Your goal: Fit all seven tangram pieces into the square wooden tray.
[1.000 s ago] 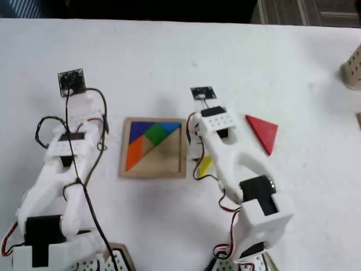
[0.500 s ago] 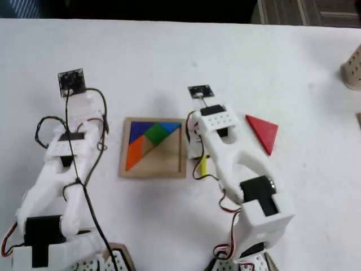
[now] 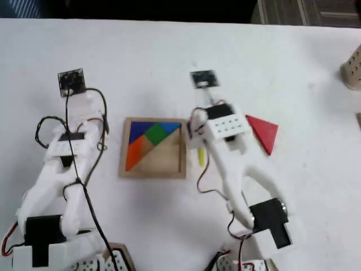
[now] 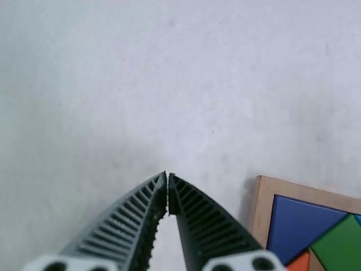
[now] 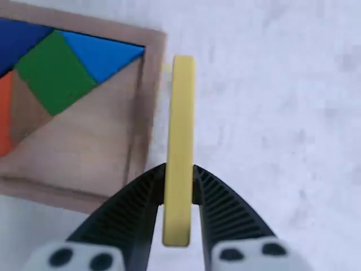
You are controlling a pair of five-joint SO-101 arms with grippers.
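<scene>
Your right gripper (image 5: 179, 170) was clenched on the thin yellow tangram piece (image 5: 183, 113), holding it on edge just outside the rim of the square wooden tray (image 5: 153, 84). Your left gripper (image 4: 168, 179) was pinched shut, empty, above the white table (image 4: 113, 84) near that tray's corner.

You are looking at a white table (image 3: 169, 62); a tan object dotted with holes (image 3: 352, 70) is standing near its far right edge, partly cut off.

Wooden tray (image 3: 152, 174) holds two blue triangles (image 3: 139, 131), green square (image 3: 157, 134), orange piece (image 3: 133, 153) — rest bare. Just beside its rim, yellow piece (image 5: 180, 141) stands on edge; red triangle (image 3: 264, 132) lies flat, apart.
</scene>
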